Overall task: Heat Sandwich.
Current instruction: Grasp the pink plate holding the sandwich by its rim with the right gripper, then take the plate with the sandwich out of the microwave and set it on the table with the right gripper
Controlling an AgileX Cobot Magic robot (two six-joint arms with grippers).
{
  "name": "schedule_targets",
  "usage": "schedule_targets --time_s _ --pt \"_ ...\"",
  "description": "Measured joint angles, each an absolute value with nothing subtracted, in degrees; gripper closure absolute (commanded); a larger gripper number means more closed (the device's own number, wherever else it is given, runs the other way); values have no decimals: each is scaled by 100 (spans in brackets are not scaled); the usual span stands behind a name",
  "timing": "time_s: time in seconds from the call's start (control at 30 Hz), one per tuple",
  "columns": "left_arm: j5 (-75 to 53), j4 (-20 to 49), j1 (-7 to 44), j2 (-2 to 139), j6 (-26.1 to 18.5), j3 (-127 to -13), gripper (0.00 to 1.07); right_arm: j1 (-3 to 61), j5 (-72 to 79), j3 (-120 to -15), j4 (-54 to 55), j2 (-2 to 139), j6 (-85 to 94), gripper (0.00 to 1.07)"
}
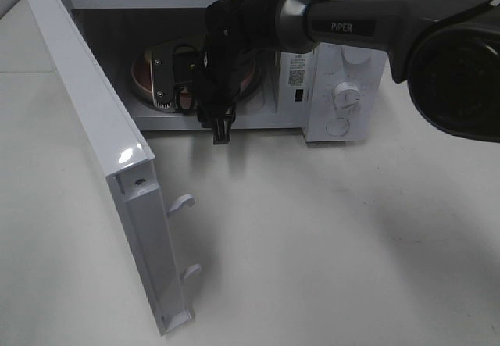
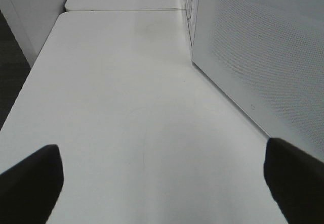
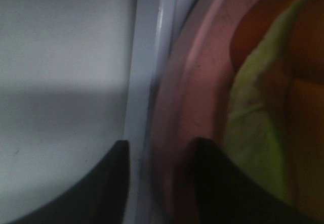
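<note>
**White table (image 1: 351,244), open microwave (image 1: 367,73)**

On the pink plate (image 3: 197,82) inside lies the sandwich (image 3: 263,97): orange crust, pale green leaf. My right gripper (image 3: 162,148), half open, straddles the plate's rim. My left gripper (image 2: 162,153) hangs wide open, empty, above the table.

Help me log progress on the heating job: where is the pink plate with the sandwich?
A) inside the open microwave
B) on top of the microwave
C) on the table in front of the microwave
A: the pink plate lies in the cavity of the microwave, past the open door, with the right gripper straddling its rim.
</note>
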State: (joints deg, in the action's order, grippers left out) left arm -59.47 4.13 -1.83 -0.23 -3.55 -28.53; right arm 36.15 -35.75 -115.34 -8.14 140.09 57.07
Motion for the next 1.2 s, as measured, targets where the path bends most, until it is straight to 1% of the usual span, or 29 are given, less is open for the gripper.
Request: schedule_targets --time_s 0.03,0.7,1.2 --pt "-5947 413 -183 -23 -355 -2853 5 3604 -3564 -11574 -814 14009 5678 107" --pt "-5947 413 -183 -23 -355 -2853 5 3610 -3610 -11591 -905 13963 5798 107" --pt "-5947 413 -183 -23 -355 -2853 5 3604 -4034 -11579 -951 13757 6583 107"
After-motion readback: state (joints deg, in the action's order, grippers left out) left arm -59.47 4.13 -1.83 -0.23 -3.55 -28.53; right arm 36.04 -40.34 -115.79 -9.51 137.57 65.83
